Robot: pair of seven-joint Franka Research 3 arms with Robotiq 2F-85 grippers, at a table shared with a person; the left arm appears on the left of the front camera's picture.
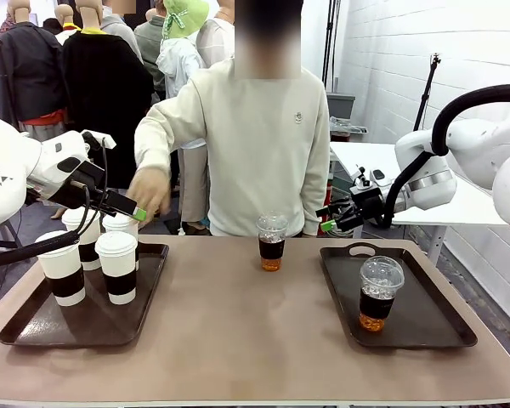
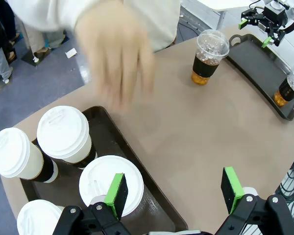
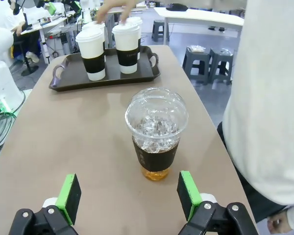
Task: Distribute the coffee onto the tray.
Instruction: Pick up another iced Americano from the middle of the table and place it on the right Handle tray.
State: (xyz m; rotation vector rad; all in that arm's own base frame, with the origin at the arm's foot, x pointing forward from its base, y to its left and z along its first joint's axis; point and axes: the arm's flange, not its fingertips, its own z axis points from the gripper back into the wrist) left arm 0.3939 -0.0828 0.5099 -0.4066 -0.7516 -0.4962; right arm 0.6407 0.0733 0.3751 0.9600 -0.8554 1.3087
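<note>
Six cups on the table (image 1: 238,331), two trays, both grippers empty.
A person's hand (image 1: 149,191) reaches over the left tray (image 1: 30,330), which holds four paper cups (image 1: 117,265). The right tray (image 1: 429,327) holds one dome cup (image 1: 380,293); a second dome cup (image 1: 271,241) stands on the bare table between the trays. The left gripper (image 2: 174,193) is spread above the paper cups; the right gripper (image 3: 130,196) is spread, facing the second dome cup.

Your front camera is looking across the brown table (image 1: 221,327) at the cream-sweatered person (image 1: 255,136), mid-range. Your left wrist camera is looking steeply down over white-lidded paper cups (image 2: 63,132). Your right wrist camera is sitting low, close to the clear dome-lidded plastic cup (image 3: 157,137) mid-table; all three views are sharing it.
</note>
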